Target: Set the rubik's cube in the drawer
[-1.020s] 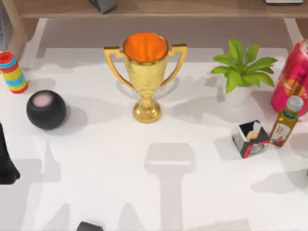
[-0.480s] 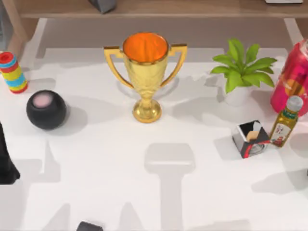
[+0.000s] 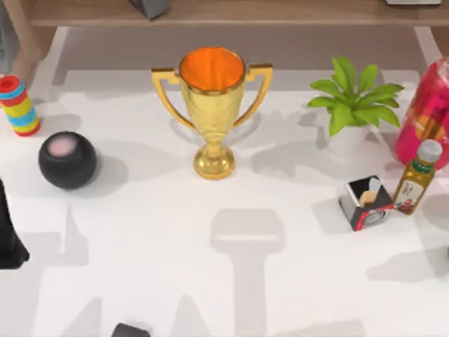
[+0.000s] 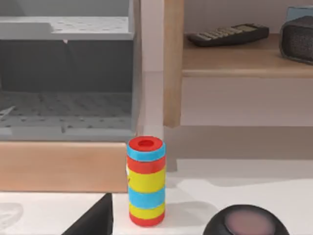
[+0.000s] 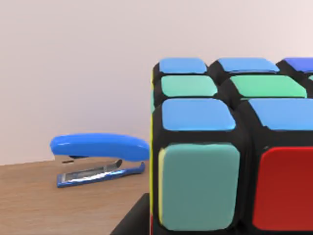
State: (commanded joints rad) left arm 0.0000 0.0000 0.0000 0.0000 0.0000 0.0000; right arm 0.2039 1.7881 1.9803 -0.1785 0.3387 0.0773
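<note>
Neither gripper's jaw state can be told from these views. The rubik's cube (image 5: 230,147) sits right up against the right wrist camera, on a wooden surface beside a blue stapler (image 5: 98,159), so likely the pick stage. An open grey drawer (image 4: 66,105) is ahead of the left wrist, behind a striped cylinder (image 4: 145,181). Cube not in it. Cube stands square, no long axis.
</note>
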